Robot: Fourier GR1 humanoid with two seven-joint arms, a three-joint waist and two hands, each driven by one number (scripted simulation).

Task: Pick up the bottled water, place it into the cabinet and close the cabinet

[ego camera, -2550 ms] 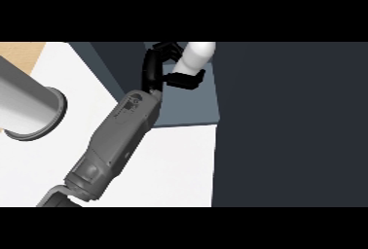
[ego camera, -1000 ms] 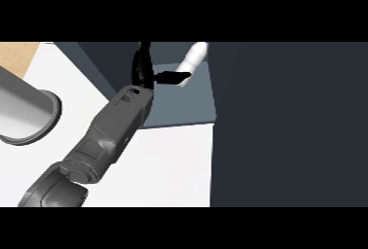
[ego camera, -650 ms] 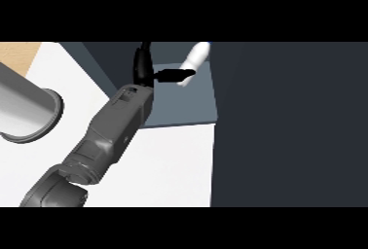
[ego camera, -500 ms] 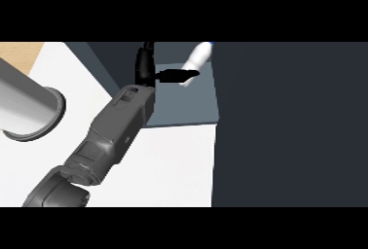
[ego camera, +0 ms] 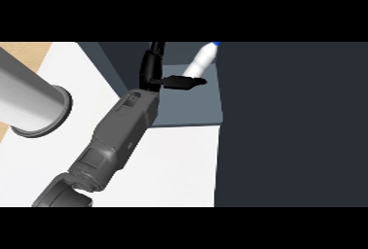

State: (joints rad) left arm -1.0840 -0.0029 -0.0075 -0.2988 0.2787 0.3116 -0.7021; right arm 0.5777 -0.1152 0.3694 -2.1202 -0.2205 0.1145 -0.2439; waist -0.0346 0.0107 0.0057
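My right hand (ego camera: 167, 78) is open beside the bottled water (ego camera: 199, 61), which lies inside the cabinet (ego camera: 188, 109); I should draw clear without knocking it, then close the door.

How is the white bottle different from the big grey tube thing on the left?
The bottled water is small, slim and white with a blue cap, while the grey cylinder is much wider and ends in a flared rim. The bottle sits on the blue-grey cabinet shelf, just past the hand; the cylinder stands on the white counter, with no hand near it. Both are rounded and appear tilted.
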